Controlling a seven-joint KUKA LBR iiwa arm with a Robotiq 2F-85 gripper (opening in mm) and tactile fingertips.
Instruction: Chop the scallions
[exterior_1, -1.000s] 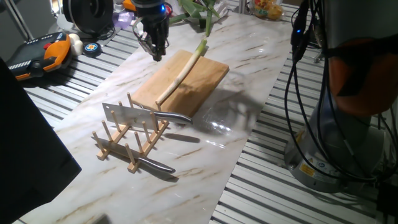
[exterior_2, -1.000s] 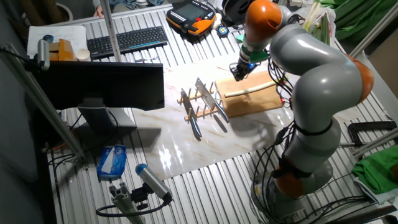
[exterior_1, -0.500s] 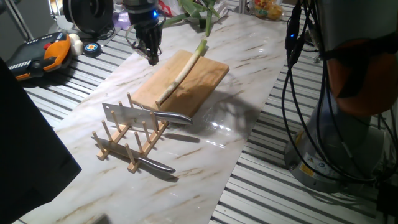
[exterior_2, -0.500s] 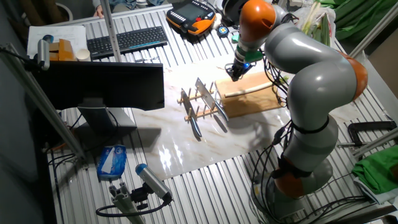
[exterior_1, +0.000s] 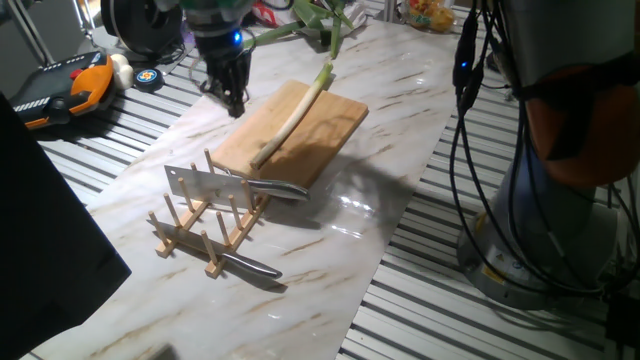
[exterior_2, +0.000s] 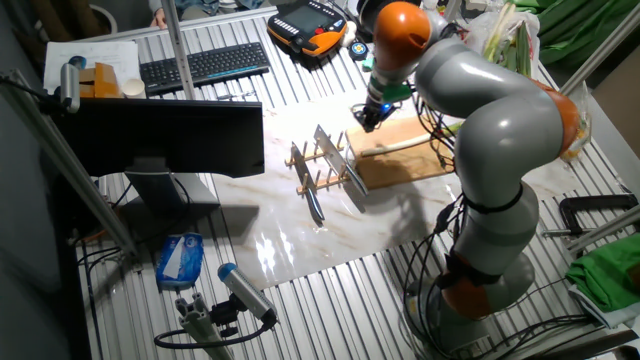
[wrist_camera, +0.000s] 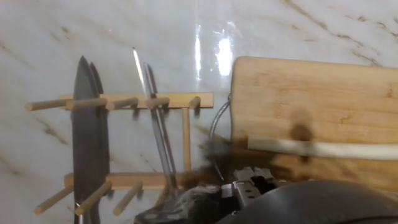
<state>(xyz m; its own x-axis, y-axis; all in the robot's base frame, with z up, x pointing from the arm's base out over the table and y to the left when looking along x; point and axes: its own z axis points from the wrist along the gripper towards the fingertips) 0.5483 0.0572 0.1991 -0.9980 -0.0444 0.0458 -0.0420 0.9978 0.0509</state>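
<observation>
1. Hovering over the table (exterior_1: 400, 130), my pincer (exterior_1: 232, 98) is hanging just off the far-left edge of the cutting board (exterior_1: 310, 125), carrying nothing; its fingers look close together, but I cannot tell for sure whether they are pressed together or slightly spread.
2. Going left to right in the hand view, I am looking down on the wooden rack (wrist_camera: 149, 102), with the pointed knife (wrist_camera: 87, 137) standing in it at the left and the broad cleaver (wrist_camera: 158, 146) slotted beside it.
3. Right of the rack, the board is carrying the scallions (exterior_1: 290, 118): one whole stalk lying lengthwise, white end toward the rack, leafy tops (exterior_1: 330, 20) running off the far edge. I am seeing no cut pieces.
4. Judging by this, I am at the tool-fetching step, with chopping not yet begun.
5. Next I am needing to line up over a knife handle, spread the fingers, and close on it squarely so the blade lifts free of the pegs without dragging the rack.
6. I am finding no readable brand, label or writing.
</observation>
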